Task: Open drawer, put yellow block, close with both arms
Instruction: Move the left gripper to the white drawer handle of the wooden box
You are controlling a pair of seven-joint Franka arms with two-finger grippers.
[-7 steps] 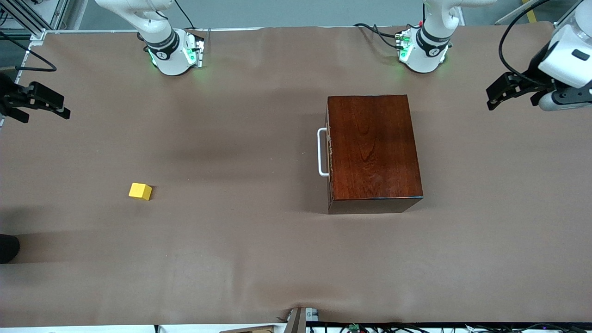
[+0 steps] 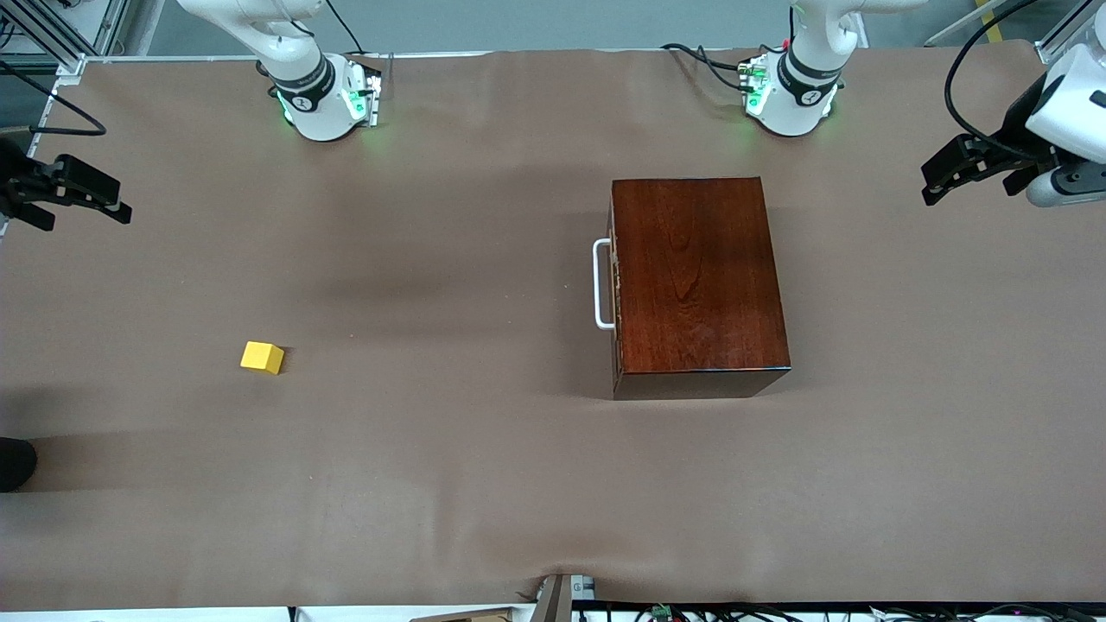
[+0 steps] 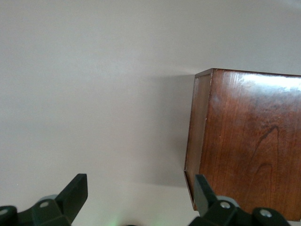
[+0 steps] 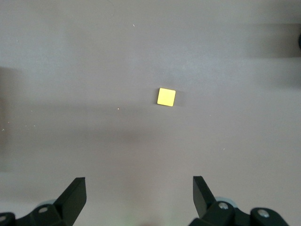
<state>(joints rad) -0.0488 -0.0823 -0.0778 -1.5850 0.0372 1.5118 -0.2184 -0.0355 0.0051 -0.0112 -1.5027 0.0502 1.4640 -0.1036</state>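
Observation:
The dark reddish-brown wooden box (image 2: 700,276) stands on the table near the left arm's base. Its drawer (image 2: 615,289) is shut, and the white bar handle (image 2: 600,285) faces the right arm's end. The yellow block (image 2: 262,357) lies alone on the table toward the right arm's end, nearer the front camera than the box. My left gripper (image 2: 966,192) is open and empty, in the air over the table's edge at the left arm's end. Its wrist view (image 3: 141,188) shows one end of the box (image 3: 249,141). My right gripper (image 2: 85,214) is open and empty over the table's edge at the right arm's end. Its wrist view (image 4: 139,188) shows the block (image 4: 166,97).
A brown cover (image 2: 432,484) spreads over the whole table. The two arm bases (image 2: 328,99) (image 2: 791,95) stand at the edge farthest from the front camera, with cables beside the left arm's base. A dark object (image 2: 13,462) shows at the right arm's end.
My left gripper has drawn a little away from the box toward the left arm's end of the table. The right gripper, the block and the box have not moved.

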